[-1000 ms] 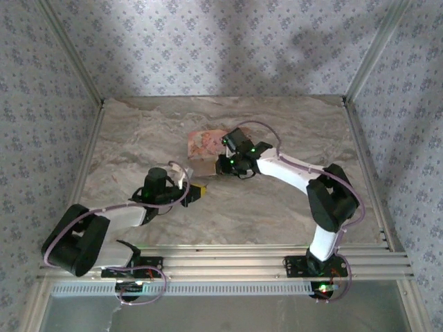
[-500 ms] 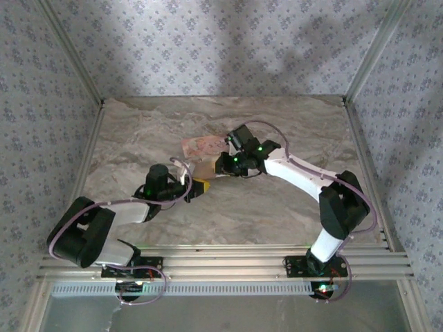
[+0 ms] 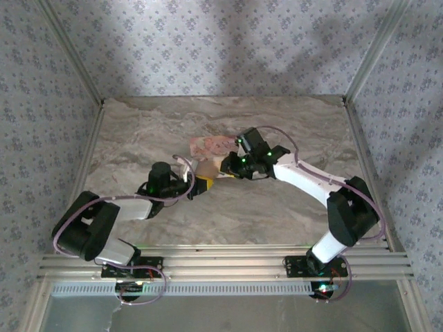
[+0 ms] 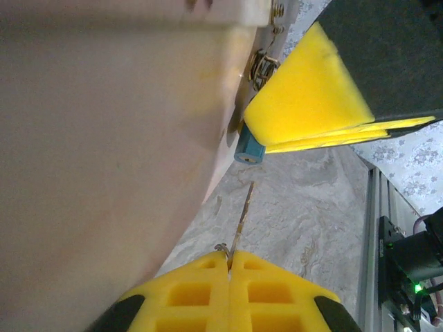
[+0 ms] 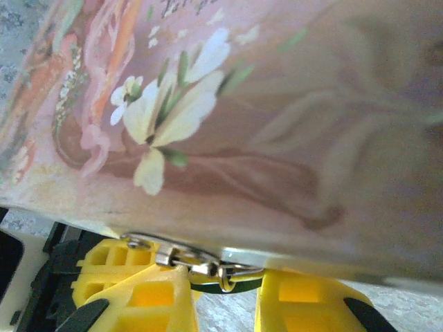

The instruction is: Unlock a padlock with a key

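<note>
Beside the pink box (image 5: 242, 124), my right hand (image 4: 291, 138) pinches the padlock (image 4: 248, 149); my left hand (image 4: 228, 260) clamps the key (image 4: 240, 218), pointing lengthwise at it, just apart.

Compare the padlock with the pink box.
The padlock is tiny; the pink box is far larger. The padlock has a plain blue body; the pink box carries a flower print. Both sit together: the padlock is close by the pink box's edge, near its metal latch.
</note>
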Tool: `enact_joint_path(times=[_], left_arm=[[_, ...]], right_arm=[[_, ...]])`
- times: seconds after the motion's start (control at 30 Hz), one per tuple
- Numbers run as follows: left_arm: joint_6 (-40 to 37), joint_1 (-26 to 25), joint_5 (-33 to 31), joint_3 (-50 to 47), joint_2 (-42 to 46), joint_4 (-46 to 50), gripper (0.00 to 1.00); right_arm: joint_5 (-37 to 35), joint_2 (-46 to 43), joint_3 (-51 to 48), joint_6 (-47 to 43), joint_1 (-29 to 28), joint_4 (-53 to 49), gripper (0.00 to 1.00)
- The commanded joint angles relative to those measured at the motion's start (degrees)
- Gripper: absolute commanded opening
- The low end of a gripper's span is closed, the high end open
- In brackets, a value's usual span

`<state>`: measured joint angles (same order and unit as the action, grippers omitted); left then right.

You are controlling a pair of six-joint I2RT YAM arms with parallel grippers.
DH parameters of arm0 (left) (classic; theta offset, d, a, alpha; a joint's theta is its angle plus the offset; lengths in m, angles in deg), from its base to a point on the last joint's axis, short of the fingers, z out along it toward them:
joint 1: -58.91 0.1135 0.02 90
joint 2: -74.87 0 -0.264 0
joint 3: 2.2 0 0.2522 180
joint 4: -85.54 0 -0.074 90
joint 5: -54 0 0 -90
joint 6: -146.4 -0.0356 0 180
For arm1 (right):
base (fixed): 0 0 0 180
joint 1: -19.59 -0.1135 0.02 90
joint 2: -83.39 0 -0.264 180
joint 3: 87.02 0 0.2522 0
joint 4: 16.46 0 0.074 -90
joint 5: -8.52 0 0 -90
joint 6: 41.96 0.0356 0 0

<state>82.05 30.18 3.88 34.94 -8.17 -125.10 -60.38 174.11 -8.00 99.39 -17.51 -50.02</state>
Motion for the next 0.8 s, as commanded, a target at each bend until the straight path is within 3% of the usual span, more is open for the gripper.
enact_joint_path(times=[0.0, 0.77], left_arm=[[0.6, -0.7, 2.4, 2.7, -1.0, -2.6, 0.0], [2.3, -1.9, 1.9, 6.2, -5.3, -0.5, 0.0]], right_arm=[[1.6, -3.2, -0.7, 3.2, 0.6, 5.7, 0.0], [1.6, -4.7, -2.0, 5.0, 1.3, 7.4, 0.0]])
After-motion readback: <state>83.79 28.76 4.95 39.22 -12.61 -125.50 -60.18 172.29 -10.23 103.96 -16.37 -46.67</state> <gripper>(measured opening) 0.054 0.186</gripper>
